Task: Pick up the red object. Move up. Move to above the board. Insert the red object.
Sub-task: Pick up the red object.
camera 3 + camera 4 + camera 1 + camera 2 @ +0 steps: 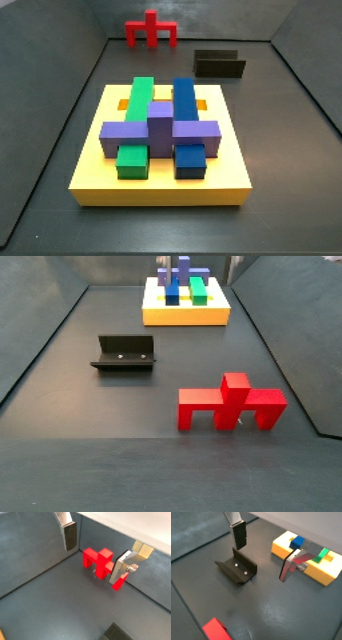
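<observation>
Red object beyond open pincer

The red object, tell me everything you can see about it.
The red object is a bright red, matte, blocky piece: a horizontal bar with three legs and a short central stem on top. It stands upright on its legs on the dark floor, near a wall, apart from the yellow board. The tool hangs open off to the side of it, touching nothing.

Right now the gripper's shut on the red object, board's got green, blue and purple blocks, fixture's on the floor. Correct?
Not quite. The gripper is open and holds nothing; a wrist view shows its fingers apart off to the side of the red object, which stands on the floor. The rest holds: the board carries green, blue and purple blocks, and the fixture is on the floor.
</observation>
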Robot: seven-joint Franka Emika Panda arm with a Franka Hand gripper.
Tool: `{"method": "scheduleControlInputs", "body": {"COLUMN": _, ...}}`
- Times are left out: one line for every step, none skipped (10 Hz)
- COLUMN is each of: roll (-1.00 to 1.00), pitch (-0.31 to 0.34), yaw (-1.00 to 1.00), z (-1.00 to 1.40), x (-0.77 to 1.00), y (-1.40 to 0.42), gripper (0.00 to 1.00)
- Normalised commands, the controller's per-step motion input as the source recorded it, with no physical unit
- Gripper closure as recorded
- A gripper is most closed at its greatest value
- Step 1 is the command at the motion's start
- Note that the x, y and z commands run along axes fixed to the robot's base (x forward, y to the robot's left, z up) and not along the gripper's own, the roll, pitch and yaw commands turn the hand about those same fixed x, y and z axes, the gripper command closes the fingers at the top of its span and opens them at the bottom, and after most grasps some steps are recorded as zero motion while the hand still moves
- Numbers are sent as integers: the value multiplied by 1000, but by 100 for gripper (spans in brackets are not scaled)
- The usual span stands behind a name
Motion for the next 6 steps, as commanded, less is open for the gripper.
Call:
{"method": "scheduleControlInputs", "body": {"roll": -40, "pitch": -9, "yaw": 0, "z": 0, "x": 0, "y": 0, "gripper": 0}}
{"method": "scheduleControlInputs", "body": {"roll": 0, "pitch": 0, "yaw": 0, "z": -29, "x": 0, "y": 60, "gripper": 0}}
{"method": "scheduleControlInputs", "body": {"roll": 41, "pitch": -3, "yaw": -51, "z": -326, "x": -163, "y": 474, "gripper": 0}}
{"method": "scheduleControlInputs", "body": {"roll": 34, "pitch": -54, "yaw": -54, "z": -446, "x": -360, "y": 657, "gripper": 0}}
{"method": "scheduleControlInputs", "body": {"roll": 34, "pitch": -53, "yaw": -123, "z": -457, "x": -409, "y": 763, "gripper": 0}}
{"method": "scheduleControlInputs", "body": {"roll": 51, "pitch": -51, "yaw": -120, "z": -449, "x": -406, "y": 734, "gripper": 0}}
